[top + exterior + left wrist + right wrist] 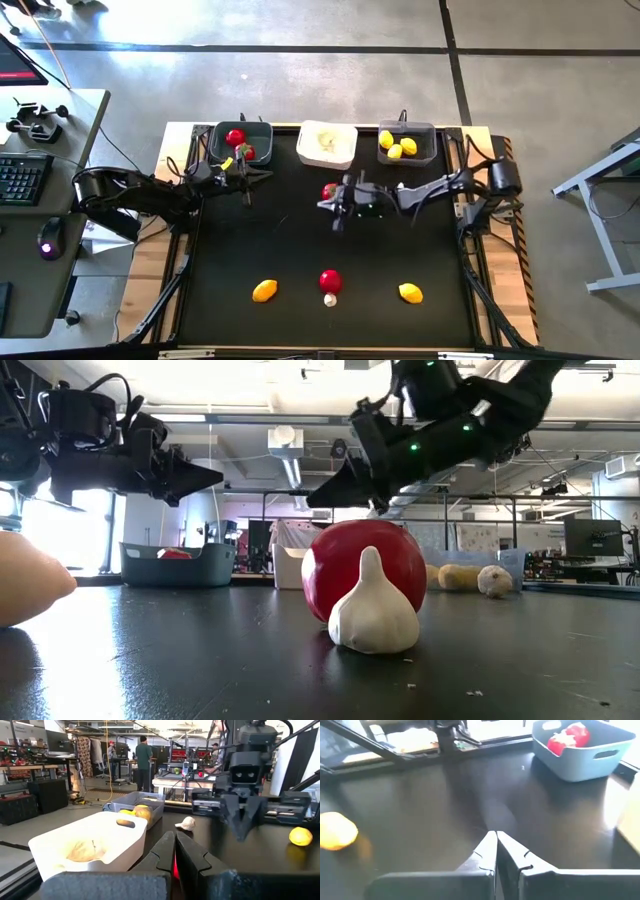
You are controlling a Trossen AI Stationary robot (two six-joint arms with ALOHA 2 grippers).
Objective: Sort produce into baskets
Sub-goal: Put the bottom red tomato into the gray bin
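High view: my left gripper (247, 183) hangs pinched shut, empty, just in front of the left grey basket (241, 142), which holds two tomatoes. My right gripper (335, 210) hovers over the middle of the black table (300, 250), its fingers also pressed together with nothing between them. A tomato (329, 190) lies right beside it, on the side toward the white basket (327, 143), which has a pale piece inside. The right grey basket (407, 142) holds lemons. Along the front of the table sit a lemon (264, 290) on the left, a tomato (330, 280) in the middle with a garlic bulb (330, 299) touching its front, and another lemon (410, 292) on the right, well apart from both of my arms.
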